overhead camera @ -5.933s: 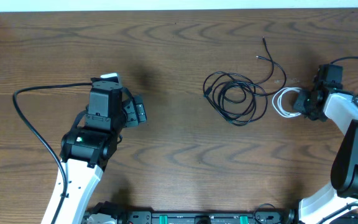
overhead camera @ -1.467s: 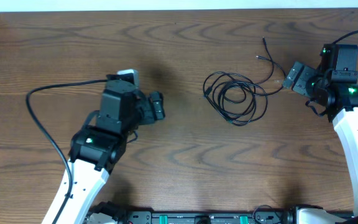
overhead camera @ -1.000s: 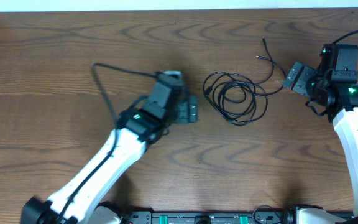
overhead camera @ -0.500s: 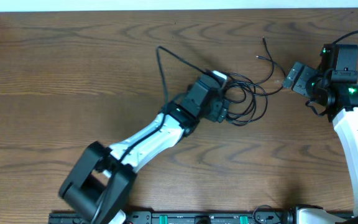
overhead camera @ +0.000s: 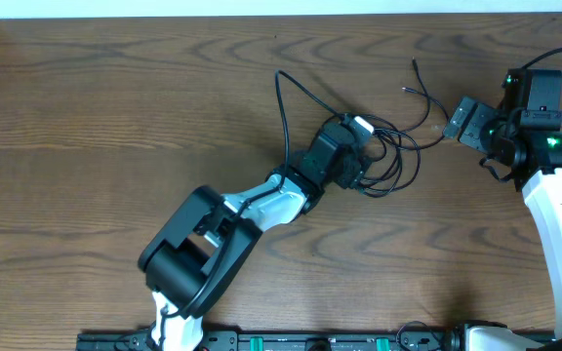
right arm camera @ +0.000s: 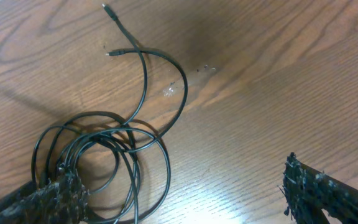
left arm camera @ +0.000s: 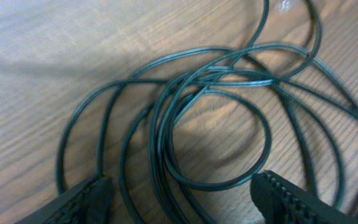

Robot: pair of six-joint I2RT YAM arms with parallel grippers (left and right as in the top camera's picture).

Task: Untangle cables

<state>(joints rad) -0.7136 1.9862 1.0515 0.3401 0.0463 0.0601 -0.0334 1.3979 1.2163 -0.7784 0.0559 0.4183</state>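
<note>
Left hand (left arm camera: 182, 185) spread wide over the cables (left arm camera: 229, 76), right hand (right arm camera: 179, 180) apart too, off right — grab several strands at once and the tangle could tighten.

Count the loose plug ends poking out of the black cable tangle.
2. Past the coiled thin black cables, one plug tip lies farthest out, the other just short of it. More may hide under the left arm.

overhead: left hand (overhead camera: 351, 168) hides left loops of cables (overhead camera: 396, 161) | left wrist: cables cut off at bottom and right edges | right wrist: two plugs (right arm camera: 107, 54) clear to see
</note>
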